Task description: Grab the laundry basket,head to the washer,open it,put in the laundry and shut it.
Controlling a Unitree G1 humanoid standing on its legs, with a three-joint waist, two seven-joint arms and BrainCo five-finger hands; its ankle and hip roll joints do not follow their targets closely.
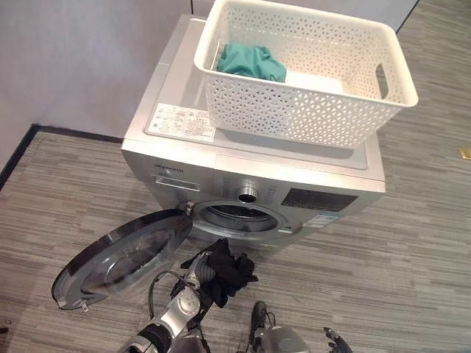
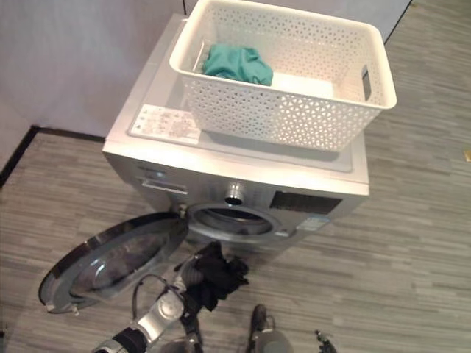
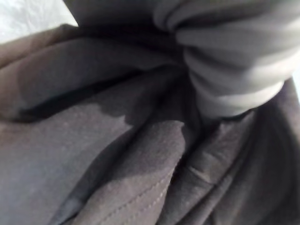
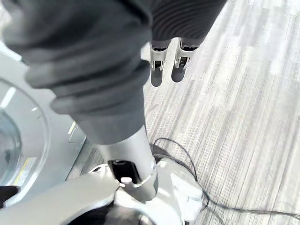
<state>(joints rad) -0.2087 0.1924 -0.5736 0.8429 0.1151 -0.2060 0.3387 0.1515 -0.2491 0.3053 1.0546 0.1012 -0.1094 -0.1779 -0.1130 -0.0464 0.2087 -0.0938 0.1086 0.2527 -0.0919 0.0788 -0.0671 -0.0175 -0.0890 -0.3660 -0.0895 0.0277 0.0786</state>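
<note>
A silver front-loading washer (image 1: 250, 173) stands with its round door (image 1: 121, 257) swung wide to the left, so the drum opening (image 1: 239, 218) is exposed. On top sits the white perforated laundry basket (image 1: 294, 110), holding a teal garment (image 1: 252, 60) in its back left corner. My left hand (image 1: 199, 271) is just below and in front of the drum opening, shut on a bunched black garment (image 1: 229, 268); that dark cloth (image 3: 117, 154) lies right against the hand in the left wrist view. My right hand (image 4: 161, 65) hangs low at my right side over the floor, fingers straight and holding nothing.
The open door juts out over the striped grey floor (image 1: 412, 243) at the washer's left front. A pale wall (image 1: 73, 59) rises behind the washer, with a dark strip (image 1: 22, 151) along its foot. A small yellow object (image 1: 465, 152) lies on the floor far right.
</note>
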